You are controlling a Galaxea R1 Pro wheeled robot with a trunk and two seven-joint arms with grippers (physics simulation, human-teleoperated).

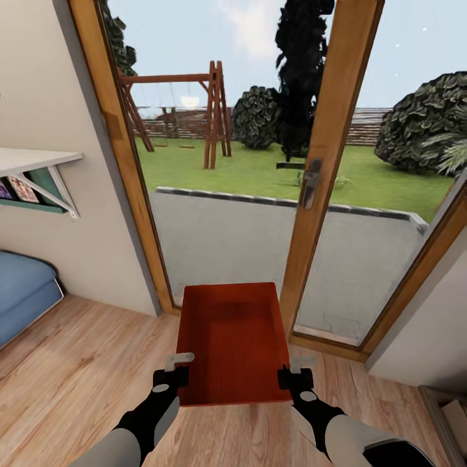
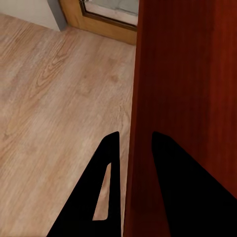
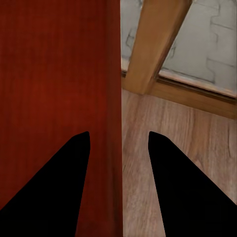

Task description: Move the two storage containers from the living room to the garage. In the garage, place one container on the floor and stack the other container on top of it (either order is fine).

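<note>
1. Both claws are clamped on the one storage container (image 1: 233, 340): the left claw (image 1: 174, 376) pinches the left side wall near its near corner, and the right claw (image 1: 293, 376) pinches the right side wall opposite. In the left wrist view, the left claw (image 2: 132, 148) has one dark finger (image 2: 94, 197) outside the red wall and the other inside it; the right wrist view shows the right claw (image 3: 120, 136) straddling its wall the same way.
2. Glass doors (image 1: 324, 162) with orange-brown wooden frames stand straight ahead, a metal handle (image 1: 310, 181) on the middle post. Through the panes lie a grey paved terrace, a lawn, a wooden swing frame (image 1: 207, 110), dark bushes and a fence.
3. Light wood-plank flooring (image 1: 78, 363) of the living room spreads beneath the arms and runs up to the door sill.
4. That storage container is an orange-red, open-topped box held level above the planks, between the two arms, its far end pointing at the doors. Nothing lies inside it.
5. A blue sofa (image 1: 23, 295) sits at the left edge against the cream wall.
6. A white shelf (image 1: 35, 162) on a bracket juts from that wall above the sofa, with books (image 1: 19, 189) tucked under it.
</note>
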